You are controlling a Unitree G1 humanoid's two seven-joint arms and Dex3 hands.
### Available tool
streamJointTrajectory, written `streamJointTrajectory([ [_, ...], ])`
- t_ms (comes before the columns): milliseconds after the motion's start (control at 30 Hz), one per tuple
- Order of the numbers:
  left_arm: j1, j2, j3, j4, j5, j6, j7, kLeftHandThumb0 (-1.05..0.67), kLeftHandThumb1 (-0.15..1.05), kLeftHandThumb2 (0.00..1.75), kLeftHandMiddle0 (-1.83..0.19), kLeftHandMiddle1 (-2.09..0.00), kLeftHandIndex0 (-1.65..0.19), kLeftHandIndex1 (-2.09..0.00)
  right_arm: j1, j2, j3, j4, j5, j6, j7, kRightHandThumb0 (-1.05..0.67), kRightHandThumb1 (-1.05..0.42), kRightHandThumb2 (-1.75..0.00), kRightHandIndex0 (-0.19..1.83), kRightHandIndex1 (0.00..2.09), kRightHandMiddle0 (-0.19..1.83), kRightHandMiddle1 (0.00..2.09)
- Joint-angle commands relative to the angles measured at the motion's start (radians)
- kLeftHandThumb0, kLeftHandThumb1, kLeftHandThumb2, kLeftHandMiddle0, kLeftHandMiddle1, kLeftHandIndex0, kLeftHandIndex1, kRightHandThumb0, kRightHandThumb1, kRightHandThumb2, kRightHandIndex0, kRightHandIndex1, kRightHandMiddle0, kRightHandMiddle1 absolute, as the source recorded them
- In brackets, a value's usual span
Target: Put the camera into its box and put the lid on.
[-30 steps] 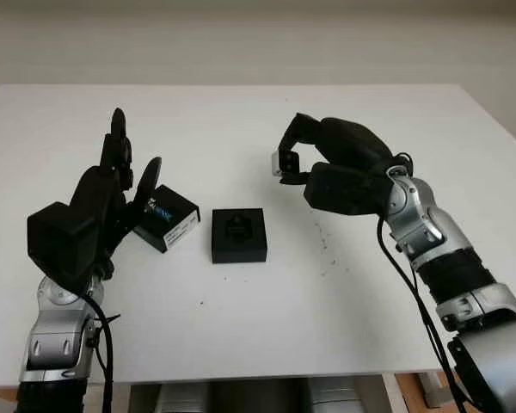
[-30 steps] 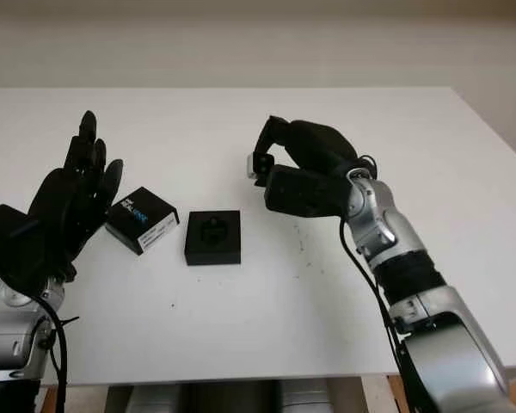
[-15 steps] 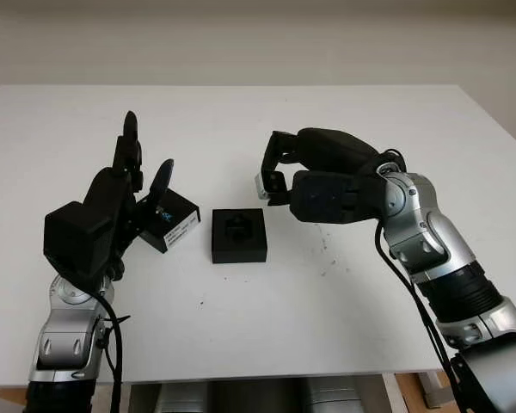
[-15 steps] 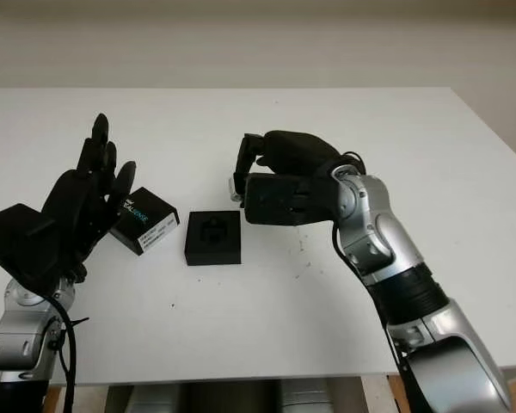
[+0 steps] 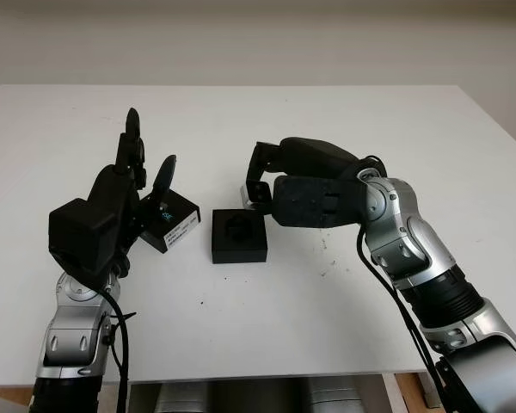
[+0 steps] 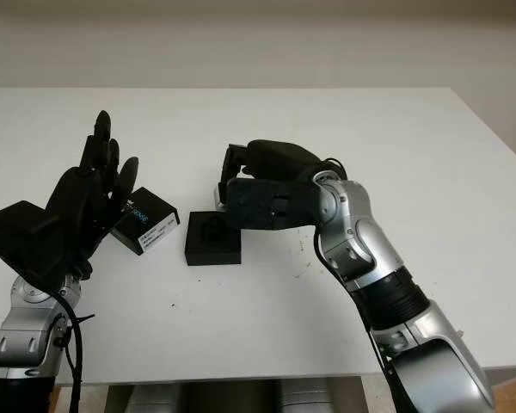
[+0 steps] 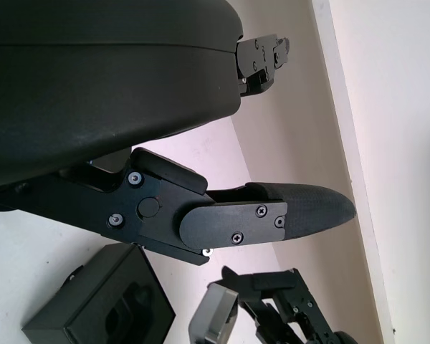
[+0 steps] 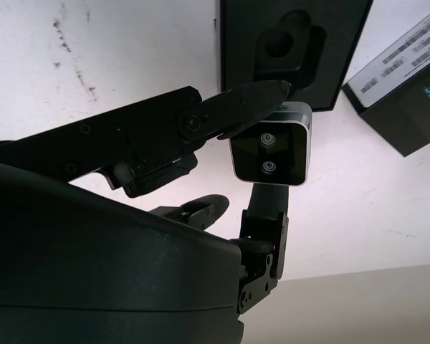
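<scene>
My right hand (image 5: 260,179) is shut on the small silver camera (image 5: 248,197), pinching it between the fingertips (image 8: 271,92). The camera hangs just above the far right corner of the open black box (image 5: 239,236), whose foam insert shows a shaped recess (image 8: 294,44). In the right wrist view the camera (image 8: 271,152) shows two lenses. The black lid (image 5: 169,218), with a white label, lies on the table left of the box. My left hand (image 5: 144,172) is open and raised, fingers pointing forward, just left of the lid and not touching it.
The white table (image 5: 327,310) carries the box and lid near its middle. A few dark specks (image 5: 325,245) mark the surface right of the box. A pale wall (image 5: 258,34) stands behind the far edge.
My right hand has carried the camera left and down, from well right of the box to just above its far right corner. The left hand shifted slightly towards the lid.
</scene>
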Motion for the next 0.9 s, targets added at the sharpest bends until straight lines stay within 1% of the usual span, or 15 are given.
streamJointTrajectory([
  [0, -0.015, -0.003, -0.001, -0.008, -0.002, -0.004, 0.006, -0.75, 1.05, 0.51, 0.19, 0.0, 0.19, 0.0, 0.004, 0.007, 0.001, -0.008, 0.008, 0.006, 0.006, -0.4, -1.05, -0.25, 0.48, 0.04, 0.39, 2.09],
  [133, -0.014, -0.001, -0.002, -0.006, 0.004, -0.009, 0.007, -0.77, 1.05, 0.5, 0.19, 0.0, 0.19, 0.0, 0.011, 0.017, 0.01, -0.013, 0.006, 0.008, 0.006, -0.4, -1.05, -0.24, 0.48, 0.05, 0.39, 2.09],
  [467, -0.019, -0.002, -0.006, -0.007, 0.009, -0.008, 0.011, -0.75, 1.05, 0.51, 0.19, 0.0, 0.19, 0.0, 0.055, 0.03, 0.015, -0.044, 0.009, 0.005, -0.003, -0.4, -1.05, -0.24, 0.47, 0.04, 0.4, 2.09],
  [533, -0.022, -0.001, -0.008, -0.004, 0.008, -0.016, 0.008, -0.74, 1.05, 0.52, 0.19, 0.0, 0.19, 0.0, 0.064, 0.033, 0.019, -0.057, 0.002, 0.021, 0.002, -0.41, -1.05, -0.25, 0.47, 0.04, 0.41, 2.09],
  [600, -0.025, -0.003, -0.009, -0.006, 0.005, -0.011, 0.008, -0.75, 1.05, 0.52, 0.19, 0.0, 0.19, 0.0, 0.071, 0.034, 0.027, -0.073, -0.011, 0.043, 0.009, -0.42, -1.05, -0.25, 0.45, 0.04, 0.37, 2.09],
  [867, -0.035, -0.017, -0.01, 0.006, -0.016, -0.009, 0.007, -0.76, 1.05, 0.49, 0.19, 0.0, 0.19, 0.0, 0.108, 0.049, 0.034, -0.116, -0.026, 0.076, -0.009, -0.42, -1.05, -0.25, 0.51, 0.07, 0.38, 2.09],
])
